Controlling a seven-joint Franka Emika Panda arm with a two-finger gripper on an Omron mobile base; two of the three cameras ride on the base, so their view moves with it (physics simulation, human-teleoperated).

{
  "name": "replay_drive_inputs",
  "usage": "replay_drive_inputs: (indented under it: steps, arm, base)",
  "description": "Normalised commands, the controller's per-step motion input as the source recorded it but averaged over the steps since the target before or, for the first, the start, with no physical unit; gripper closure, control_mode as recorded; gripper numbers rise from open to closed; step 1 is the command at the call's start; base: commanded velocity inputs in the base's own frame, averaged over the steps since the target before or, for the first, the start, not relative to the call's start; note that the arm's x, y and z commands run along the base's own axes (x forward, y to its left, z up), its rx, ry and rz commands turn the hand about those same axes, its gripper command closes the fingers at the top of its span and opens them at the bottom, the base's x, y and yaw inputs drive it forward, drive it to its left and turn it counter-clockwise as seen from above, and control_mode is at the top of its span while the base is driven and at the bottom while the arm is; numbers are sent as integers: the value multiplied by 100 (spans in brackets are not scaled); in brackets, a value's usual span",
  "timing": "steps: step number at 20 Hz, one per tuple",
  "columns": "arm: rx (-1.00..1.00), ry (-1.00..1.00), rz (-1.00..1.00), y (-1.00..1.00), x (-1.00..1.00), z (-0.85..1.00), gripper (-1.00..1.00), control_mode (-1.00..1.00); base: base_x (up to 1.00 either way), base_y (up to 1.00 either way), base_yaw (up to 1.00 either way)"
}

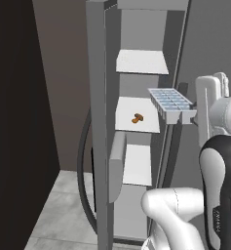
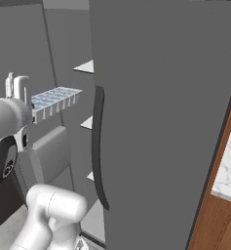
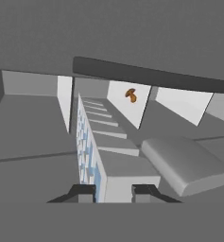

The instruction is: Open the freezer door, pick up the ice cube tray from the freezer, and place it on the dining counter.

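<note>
My gripper [image 3: 113, 193], jaws narrowed on one short end, holds the ice cube tray [image 1: 172, 104] level in the air just in front of the open freezer [image 1: 136, 117], clear of its shelves. The pale-blue rectangular tray, a grid of small square compartments, runs its long axis straight out from my fingertips [image 3: 83, 193] toward the flat white shelves, where a small brown food item [image 1: 137, 117] lies. The matte-grey freezer door [image 1: 98, 127] stands swung wide, its long dark curved handle [image 1: 84, 171] at its outer face.
</note>
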Motion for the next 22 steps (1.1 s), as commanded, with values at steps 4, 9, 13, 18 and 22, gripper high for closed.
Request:
replay_drive_inputs:
  steps: [4, 9, 13, 18, 22]
  arm:
    - [0, 0, 0, 0, -37, 0, 100, -100]
    - [0, 0, 0, 0, -19, 0, 100, -100]
    - [0, 0, 0, 0, -11, 0, 100, -100]
    - [0, 0, 0, 0, 0, 1, 100, -100]
    - [0, 0, 0, 0, 0, 8, 100, -100]
  base:
    - [0, 0, 0]
    - [0, 0, 0]
    - [0, 0, 0]
    - [0, 0, 0]
    - [0, 0, 0]
